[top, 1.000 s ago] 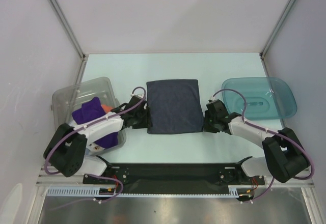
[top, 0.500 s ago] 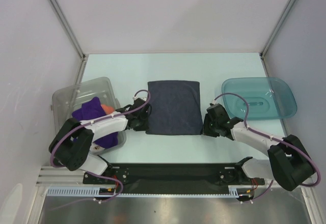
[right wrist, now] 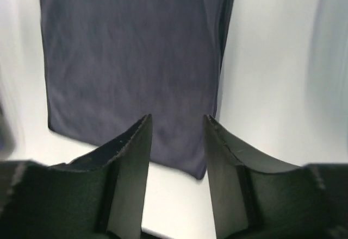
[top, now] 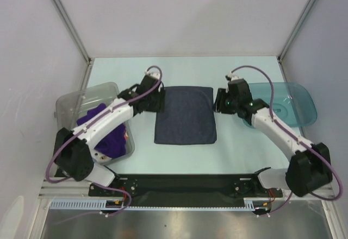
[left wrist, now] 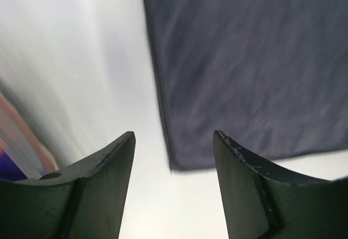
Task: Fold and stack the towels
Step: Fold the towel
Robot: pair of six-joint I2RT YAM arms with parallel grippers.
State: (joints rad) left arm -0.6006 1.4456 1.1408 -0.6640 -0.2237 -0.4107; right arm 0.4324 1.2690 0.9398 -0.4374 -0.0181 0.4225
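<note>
Navy-grey towel lies flat in the middle of the table, ready for folding. My left end effector and right end effector flank its far corners, jaws apart and empty, likely to pinch them.

Left end effector and right end effector hover with jaws parted.

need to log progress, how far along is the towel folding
Done: the navy towel lies flat mid-table and looks folded. In hand: nothing; the left end effector and right end effector hover open at its far corners. Left: the purple towel in the clear bin; no stack yet.
</note>
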